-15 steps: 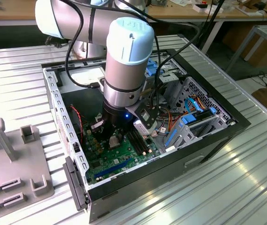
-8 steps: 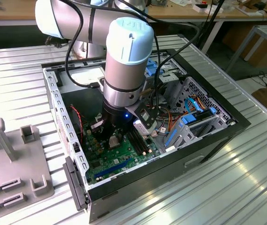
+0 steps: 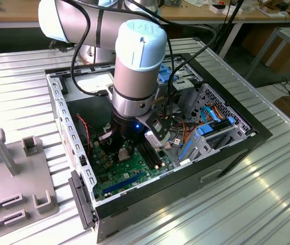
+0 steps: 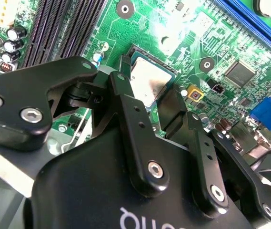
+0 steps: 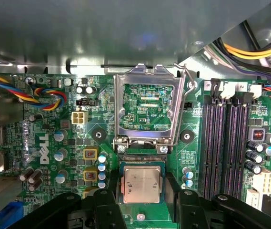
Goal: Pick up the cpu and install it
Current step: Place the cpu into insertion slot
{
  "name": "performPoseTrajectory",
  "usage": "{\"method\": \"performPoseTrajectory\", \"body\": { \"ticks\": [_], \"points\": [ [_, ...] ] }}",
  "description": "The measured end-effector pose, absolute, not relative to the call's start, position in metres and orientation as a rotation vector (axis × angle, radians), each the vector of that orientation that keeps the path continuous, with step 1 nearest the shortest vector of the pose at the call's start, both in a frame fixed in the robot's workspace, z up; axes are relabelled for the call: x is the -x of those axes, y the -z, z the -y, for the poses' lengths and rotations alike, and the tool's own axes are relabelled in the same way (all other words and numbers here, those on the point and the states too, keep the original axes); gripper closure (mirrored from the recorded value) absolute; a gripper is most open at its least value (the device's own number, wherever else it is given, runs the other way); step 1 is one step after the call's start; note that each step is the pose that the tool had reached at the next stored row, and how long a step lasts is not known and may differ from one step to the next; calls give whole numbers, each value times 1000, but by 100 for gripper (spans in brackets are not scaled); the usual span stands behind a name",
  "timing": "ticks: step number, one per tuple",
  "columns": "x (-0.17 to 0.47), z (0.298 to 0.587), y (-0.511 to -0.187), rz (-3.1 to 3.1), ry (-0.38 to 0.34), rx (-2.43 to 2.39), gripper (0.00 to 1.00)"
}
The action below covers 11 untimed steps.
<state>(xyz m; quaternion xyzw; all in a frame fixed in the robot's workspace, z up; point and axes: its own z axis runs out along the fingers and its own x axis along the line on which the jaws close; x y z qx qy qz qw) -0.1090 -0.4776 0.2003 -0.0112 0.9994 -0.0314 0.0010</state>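
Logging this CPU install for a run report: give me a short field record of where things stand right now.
setting: open computer case lying on a ribbed metal table
arm: reaching down into the case
cpu: lying flat in its socket on the green board
socket frame: swung open, clear of the cpu
gripper: low over the cpu, closed on its edges
fingers: one on each side of the cpu, apparently touching it
memory slots: beside the socket
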Motion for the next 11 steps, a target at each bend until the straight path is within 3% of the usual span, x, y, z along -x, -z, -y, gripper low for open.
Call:
{"method": "performPoseTrajectory", "body": {
  "ticks": [11],
  "points": [
    [109, 477, -199, -3137, 93, 36, 53]
  ]
}}
